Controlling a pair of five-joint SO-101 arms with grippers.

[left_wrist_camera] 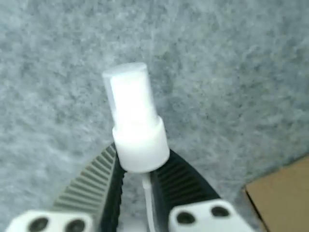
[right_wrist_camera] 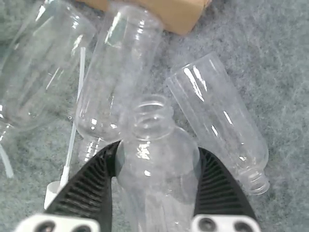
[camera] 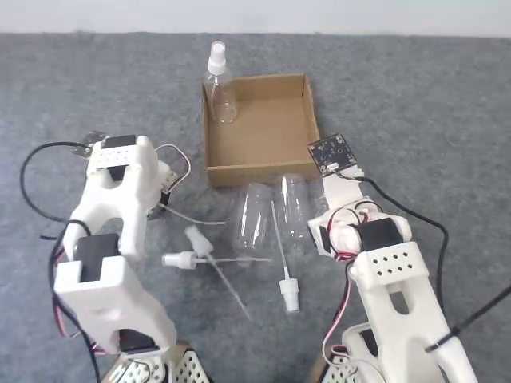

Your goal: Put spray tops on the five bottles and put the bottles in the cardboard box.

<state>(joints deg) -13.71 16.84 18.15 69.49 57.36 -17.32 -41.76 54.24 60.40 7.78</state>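
While our left claw (left_wrist_camera: pixel 137 166) pinches a spray top (left_wrist_camera: pixel 137 121) just below its collar, tube vanishing inside the grip, our right claw (right_wrist_camera: pixel 158 153) clamps a bottle (right_wrist_camera: pixel 153 121), base cut off; loose bottles (right_wrist_camera: pixel 217 116) lie just beyond it, the box (right_wrist_camera: pixel 169 17) edge farther off.

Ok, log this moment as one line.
left gripper: shut on top | right gripper: shut on open bottle | box: one capped bottle | table: three bare bottles, three loose tops

Left gripper (left_wrist_camera: pixel 140 154) clamps spray top (left_wrist_camera: pixel 133 108); right gripper (right_wrist_camera: pixel 158 151) clamps bottle (right_wrist_camera: pixel 157 174).
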